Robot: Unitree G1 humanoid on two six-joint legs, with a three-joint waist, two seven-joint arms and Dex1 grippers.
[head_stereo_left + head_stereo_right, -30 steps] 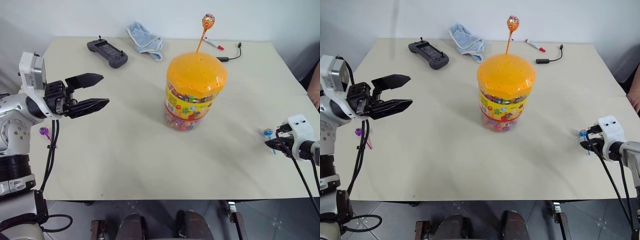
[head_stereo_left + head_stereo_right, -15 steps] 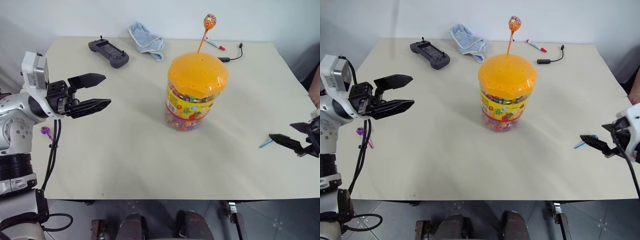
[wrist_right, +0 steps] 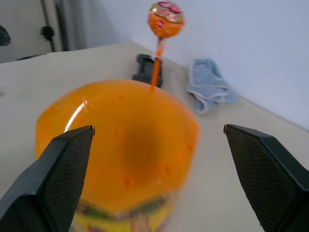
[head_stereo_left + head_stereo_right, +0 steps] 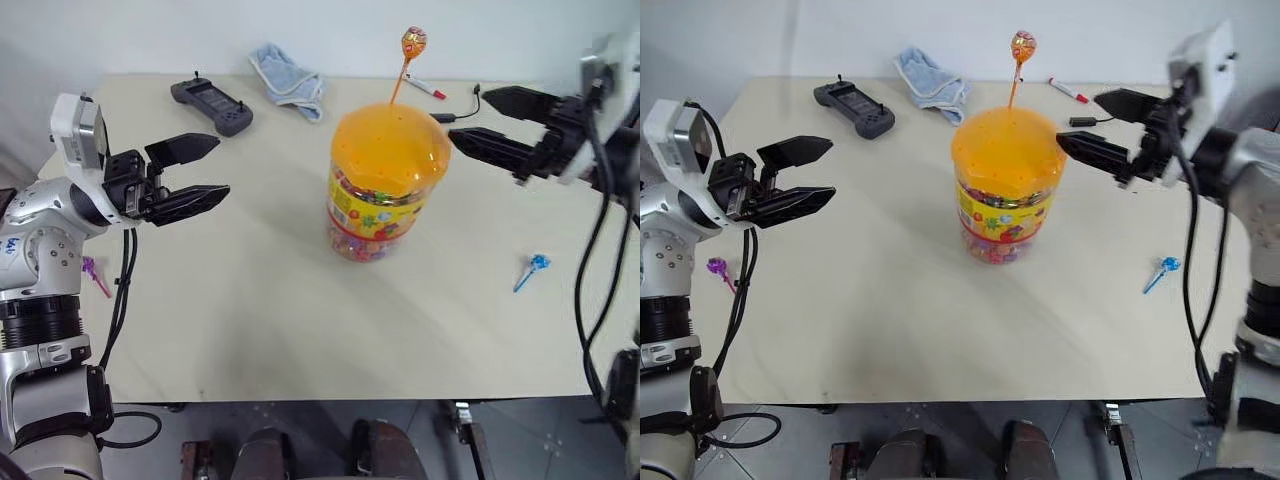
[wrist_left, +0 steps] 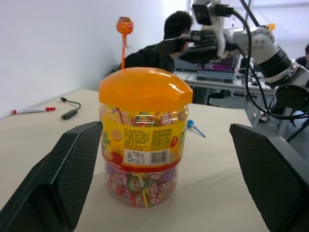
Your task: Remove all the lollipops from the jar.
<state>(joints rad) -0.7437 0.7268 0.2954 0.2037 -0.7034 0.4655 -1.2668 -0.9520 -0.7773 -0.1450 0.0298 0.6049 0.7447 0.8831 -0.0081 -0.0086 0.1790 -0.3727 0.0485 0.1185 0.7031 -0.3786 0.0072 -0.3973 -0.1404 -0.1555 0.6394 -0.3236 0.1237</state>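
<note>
Table [image 4: 250, 330] bare btwn jar [image 4: 385, 185], front edge.

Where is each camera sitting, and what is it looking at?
Left and right eye views: on the head, looking down over the table; both arms show, left gripper and right gripper open.
Left wrist view: looks between its own fingers at the jar.
Right wrist view: looks between its own fingers at the jar's lid and the orange lollipop.
All share the jar and that lollipop.

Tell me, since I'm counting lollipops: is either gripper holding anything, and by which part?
Nothing is held. The left gripper and right gripper are both open and empty, either side of the jar.
</note>
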